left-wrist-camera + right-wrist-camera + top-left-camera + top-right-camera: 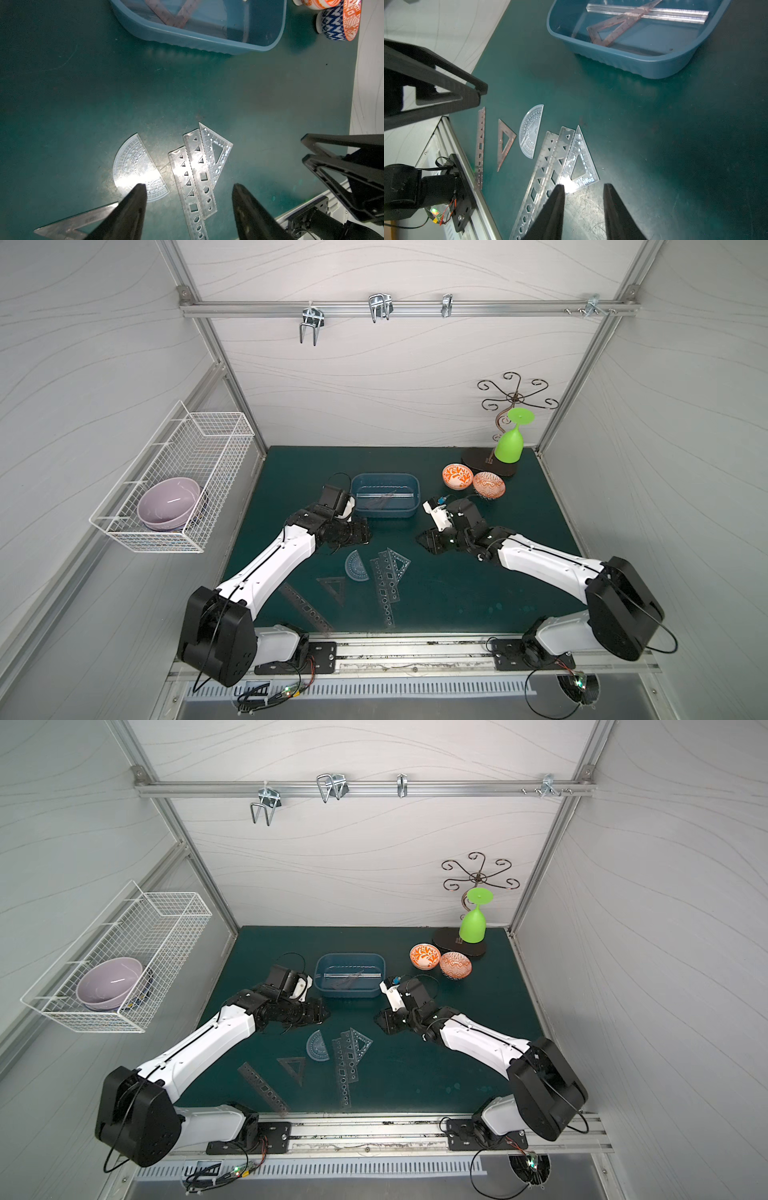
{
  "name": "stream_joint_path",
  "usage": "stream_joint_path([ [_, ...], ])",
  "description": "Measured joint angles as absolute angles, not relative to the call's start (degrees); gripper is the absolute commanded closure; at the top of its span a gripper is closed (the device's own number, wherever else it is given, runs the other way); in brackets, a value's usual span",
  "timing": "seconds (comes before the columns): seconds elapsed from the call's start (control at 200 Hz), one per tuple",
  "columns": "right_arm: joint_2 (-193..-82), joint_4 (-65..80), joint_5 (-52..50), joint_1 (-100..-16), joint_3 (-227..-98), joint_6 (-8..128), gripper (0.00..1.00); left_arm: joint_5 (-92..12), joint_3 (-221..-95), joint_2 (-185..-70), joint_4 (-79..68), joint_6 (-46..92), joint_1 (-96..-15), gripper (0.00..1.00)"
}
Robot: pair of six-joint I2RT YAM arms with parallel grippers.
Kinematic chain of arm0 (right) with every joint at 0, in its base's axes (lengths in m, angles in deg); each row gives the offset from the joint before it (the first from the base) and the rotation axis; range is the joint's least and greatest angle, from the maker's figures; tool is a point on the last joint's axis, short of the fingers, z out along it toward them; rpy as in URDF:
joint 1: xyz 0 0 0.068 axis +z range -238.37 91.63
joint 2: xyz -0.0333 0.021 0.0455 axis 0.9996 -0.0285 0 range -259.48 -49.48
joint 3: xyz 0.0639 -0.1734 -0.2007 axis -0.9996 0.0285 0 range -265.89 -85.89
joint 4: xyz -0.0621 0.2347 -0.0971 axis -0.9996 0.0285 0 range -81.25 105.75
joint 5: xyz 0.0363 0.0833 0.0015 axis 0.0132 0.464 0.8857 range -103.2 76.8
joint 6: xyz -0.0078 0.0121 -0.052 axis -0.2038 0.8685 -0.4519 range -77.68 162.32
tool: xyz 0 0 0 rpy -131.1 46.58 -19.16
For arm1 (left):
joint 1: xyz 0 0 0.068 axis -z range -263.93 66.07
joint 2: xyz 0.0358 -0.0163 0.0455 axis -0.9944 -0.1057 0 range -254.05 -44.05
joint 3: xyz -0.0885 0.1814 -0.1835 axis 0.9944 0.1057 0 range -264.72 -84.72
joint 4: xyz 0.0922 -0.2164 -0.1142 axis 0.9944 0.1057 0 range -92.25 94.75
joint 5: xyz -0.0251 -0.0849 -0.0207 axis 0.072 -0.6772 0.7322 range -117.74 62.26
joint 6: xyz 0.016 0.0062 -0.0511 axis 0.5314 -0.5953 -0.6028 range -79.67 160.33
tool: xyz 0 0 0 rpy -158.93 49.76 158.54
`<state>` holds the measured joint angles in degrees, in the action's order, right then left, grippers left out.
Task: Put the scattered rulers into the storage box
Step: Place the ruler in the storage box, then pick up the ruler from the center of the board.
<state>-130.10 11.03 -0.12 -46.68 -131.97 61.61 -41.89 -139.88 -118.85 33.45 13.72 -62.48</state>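
Set square [579, 145] just ahead of right tool [584, 186], part-open: looks thin, stiff, slick; pinch an edge. Left tool [189, 185] wide, empty.

The rulers [195, 172] are glossy clear plastic, the storage box [187, 40] smooth plastic.

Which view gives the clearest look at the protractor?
The right wrist view: the protractor lies whole, unobstructed, markings visible. The left wrist view has glare on it and the left end effector's finger over its edge. Both top views show it small.
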Motion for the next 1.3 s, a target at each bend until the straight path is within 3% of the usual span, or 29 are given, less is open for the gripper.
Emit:
stream_joint_path([
  [0.21, -131.6, 10.9, -0.2, -44.4, -132.6, 60.3, 0.67, -41.7, -139.9, -119.9, 33.2, 13.5, -62.4, 0.30],
  [0.67, -145.8, 10.4, 1.4, -37.5, -137.9, 59.9, 0.69, -41.0, -139.9, -120.3, 33.4, 13.3, -62.4, 0.30],
  [1.3, -153.0, 10.0, 2.5, -37.2, -140.3, 60.9, 0.67, -41.0, -139.4, -120.4, 33.4, 13.0, -62.4, 0.30],
])
